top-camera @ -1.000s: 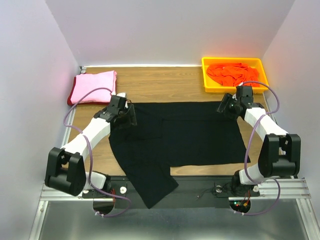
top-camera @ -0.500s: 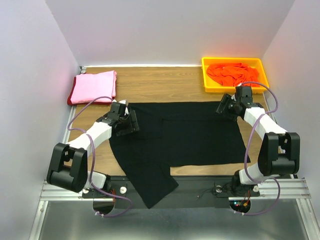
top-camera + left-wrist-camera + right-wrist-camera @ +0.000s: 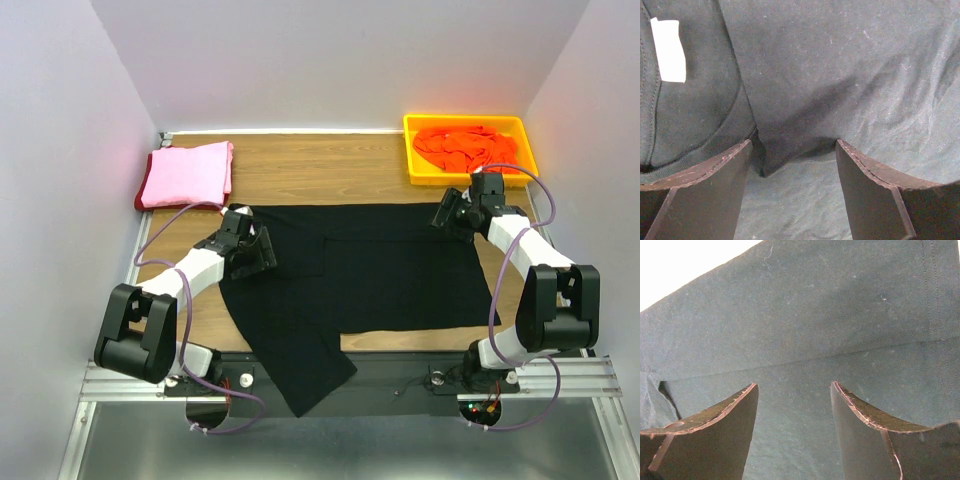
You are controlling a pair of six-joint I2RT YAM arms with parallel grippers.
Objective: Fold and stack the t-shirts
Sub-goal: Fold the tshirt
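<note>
The soft black t-shirt [image 3: 380, 275] lies spread on the wooden tabletop [image 3: 300, 170], one part drooping over the near edge. Left hand [image 3: 792, 150], jaws apart, should pinch the folded flap's edge squarely; right hand [image 3: 792, 387], also apart, the far corner.

Left gripper [image 3: 250, 250] and right gripper [image 3: 450, 212] both point forward and down, jaws standing apart.

The spread t-shirt [image 3: 390, 270] lies flat on the table [image 3: 300, 170], under the fingers of the left gripper [image 3: 793, 145] and the right gripper [image 3: 794, 385]. The folded t-shirts [image 3: 188, 172] lie beyond and left of the left fingers. The tray [image 3: 465, 120], holding a crumpled t-shirt [image 3: 462, 145], stands just beyond the right fingers.
</note>
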